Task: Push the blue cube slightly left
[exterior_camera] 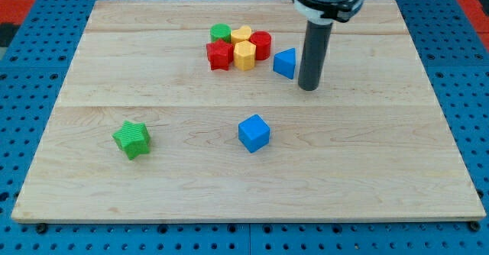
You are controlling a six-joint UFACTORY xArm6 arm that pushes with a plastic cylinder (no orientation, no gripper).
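Near the camera sat the blue cube [254,132], mid-board, alone. My tip [308,86] stood bare, touching nothing, up-right of it beside the blue wedge [286,62]. Cube looked light, rigid, slippery on wood; I judged its right face the contact spot.

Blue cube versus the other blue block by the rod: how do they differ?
The blue cube is a cube standing alone toward the board's middle; the blue triangle is wedge-shaped and sits higher in the view, at the right of the cluster of red, yellow and green blocks. My tip stands just right of the triangle, far from the cube. Both are the same blue.
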